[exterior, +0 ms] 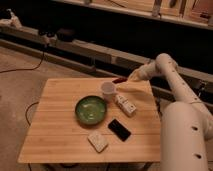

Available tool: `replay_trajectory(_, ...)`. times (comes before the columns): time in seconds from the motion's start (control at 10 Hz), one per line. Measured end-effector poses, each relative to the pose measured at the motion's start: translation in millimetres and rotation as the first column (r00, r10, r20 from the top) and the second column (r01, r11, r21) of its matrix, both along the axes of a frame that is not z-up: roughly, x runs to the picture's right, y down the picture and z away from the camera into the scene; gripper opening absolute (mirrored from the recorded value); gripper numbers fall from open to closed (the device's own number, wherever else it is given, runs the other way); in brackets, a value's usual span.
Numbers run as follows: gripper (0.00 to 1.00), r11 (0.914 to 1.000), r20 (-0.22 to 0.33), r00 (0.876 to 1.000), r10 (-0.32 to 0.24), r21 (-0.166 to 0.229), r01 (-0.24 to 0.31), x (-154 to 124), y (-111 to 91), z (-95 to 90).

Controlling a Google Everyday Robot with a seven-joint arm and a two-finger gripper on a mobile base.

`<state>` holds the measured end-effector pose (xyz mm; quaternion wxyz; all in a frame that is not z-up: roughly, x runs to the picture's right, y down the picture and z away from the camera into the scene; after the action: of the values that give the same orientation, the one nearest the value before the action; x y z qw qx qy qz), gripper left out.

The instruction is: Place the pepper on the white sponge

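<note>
The pepper [119, 80] is a small dark red piece at the tip of my gripper [128, 78]. It is held just above the far edge of the wooden table [60, 135], behind the white cup [108, 90]. The gripper is shut on it. The white sponge [97, 142] is a small cream pad lying near the table's front edge, left of the black phone [119, 129], far from the gripper.
A green bowl [91, 110] sits at the table's middle. A longer white block with dark marks [126, 104] lies right of the cup. My arm's white body [185, 135] fills the right side. A dark bench runs behind the table.
</note>
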<state>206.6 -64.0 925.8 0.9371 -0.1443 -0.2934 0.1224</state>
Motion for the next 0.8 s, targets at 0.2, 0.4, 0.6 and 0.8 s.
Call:
replay_trajectory(0.2,0.0,0.9997,-0.031,0.999,-0.025,0.008,0.025,18.1,-0.8,-29.4)
replay_trajectory(0.4,0.0,0.9937,-0.113,0.987,-0.11,-0.031,0.107,47.5,16.2,-58.8)
replay_trajectory(0.6,0.0,0.9528,-0.208,0.931,-0.299,-0.119,0.279,75.6,46.8,-95.4)
replay_trajectory(0.8,0.0,0.9096,-0.232,0.881,-0.412,-0.163,0.382,82.8,59.0,-130.7)
